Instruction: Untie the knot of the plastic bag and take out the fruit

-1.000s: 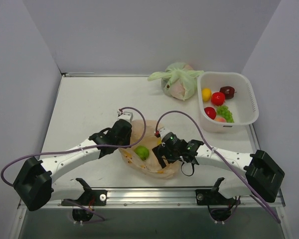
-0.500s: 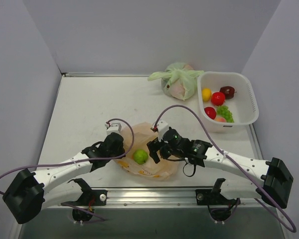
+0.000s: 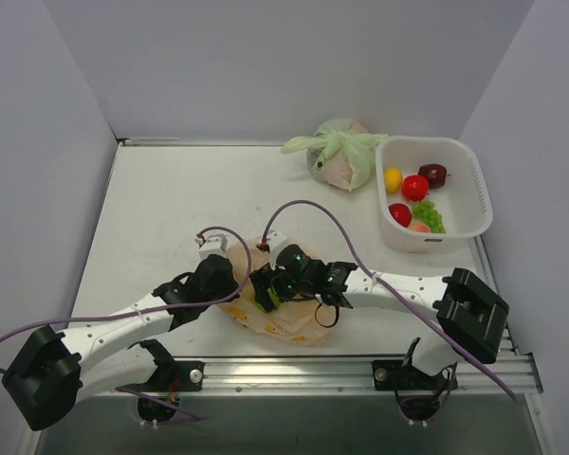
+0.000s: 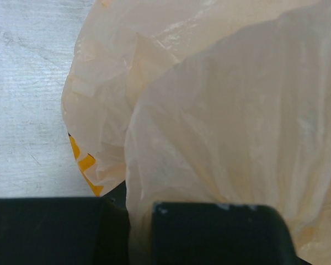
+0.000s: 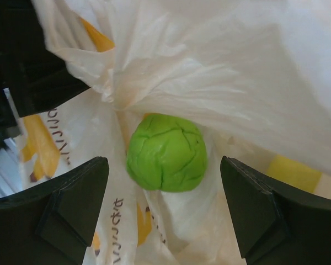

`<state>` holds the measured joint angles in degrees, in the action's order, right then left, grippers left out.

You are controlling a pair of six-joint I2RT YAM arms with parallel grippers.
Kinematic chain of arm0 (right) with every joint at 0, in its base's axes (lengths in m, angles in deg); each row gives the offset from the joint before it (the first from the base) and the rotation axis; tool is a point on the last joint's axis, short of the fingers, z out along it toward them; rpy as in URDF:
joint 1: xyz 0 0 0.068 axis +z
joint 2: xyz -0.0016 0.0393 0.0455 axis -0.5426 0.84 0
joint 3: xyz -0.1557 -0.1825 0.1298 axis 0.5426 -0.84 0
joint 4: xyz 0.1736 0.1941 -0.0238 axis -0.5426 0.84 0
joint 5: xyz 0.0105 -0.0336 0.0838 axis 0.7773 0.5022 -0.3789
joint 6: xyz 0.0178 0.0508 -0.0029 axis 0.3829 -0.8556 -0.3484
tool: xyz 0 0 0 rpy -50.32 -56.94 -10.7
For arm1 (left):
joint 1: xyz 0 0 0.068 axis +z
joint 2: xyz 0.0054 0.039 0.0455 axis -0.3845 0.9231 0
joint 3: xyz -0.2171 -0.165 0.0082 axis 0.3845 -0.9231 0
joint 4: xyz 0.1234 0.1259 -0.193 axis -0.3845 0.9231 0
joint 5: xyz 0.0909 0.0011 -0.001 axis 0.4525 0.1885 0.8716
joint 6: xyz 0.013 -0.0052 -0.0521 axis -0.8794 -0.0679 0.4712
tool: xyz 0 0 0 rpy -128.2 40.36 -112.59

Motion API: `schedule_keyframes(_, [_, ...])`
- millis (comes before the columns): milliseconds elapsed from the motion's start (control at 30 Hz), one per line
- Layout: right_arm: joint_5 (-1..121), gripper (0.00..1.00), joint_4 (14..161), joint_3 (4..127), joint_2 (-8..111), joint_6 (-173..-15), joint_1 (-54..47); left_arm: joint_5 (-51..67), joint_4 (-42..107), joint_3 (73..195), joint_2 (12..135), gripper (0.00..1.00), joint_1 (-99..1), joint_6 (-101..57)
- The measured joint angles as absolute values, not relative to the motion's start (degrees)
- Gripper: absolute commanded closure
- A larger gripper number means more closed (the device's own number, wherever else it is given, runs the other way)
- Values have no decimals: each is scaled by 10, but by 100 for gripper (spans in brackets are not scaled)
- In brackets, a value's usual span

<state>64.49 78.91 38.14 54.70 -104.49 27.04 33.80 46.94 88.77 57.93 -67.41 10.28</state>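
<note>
Our left gripper (image 4: 139,223) pinches the thin, limp, slippery plastic bag (image 4: 231,110). Our right gripper (image 5: 164,182) stands spread inside the bag. Just ahead lies the green fruit (image 5: 165,152), which we judge light and rigid; we grasp across its middle.

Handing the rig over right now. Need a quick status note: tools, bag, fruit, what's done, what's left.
Left tool: shut on the film of the thin peach-orange plastic bag.
Right tool: open inside the bag mouth, one finger either side of the round green fruit, not touching it.
Done: bag untied and open; other fruits lie in the white plastic basket.
Left: close on the green fruit and lift it out, probably to the basket. Can't tell if more is in the bag.
</note>
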Motion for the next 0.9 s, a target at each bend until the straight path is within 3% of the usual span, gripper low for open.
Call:
schedule_keyframes(133, [646,19,757,381,593,-1058,271,340,469,880,566,100,-674,110])
schedule_keyframes(300, [645,33,726,381,638,-1068,271,342,465,871,557,100,-674,119])
schedule_keyframes(467, [644,70,724,381,639,-1069,271,345,465,866,556,100,-674,122])
schedule_keyframes(567, [645,81,736,379,620,-1066,271,352,465,866,556,100,-674,123])
schedule_keyframes(900, [653,84,842,433,409,-997,241,389,473,870,556,100,-674,119])
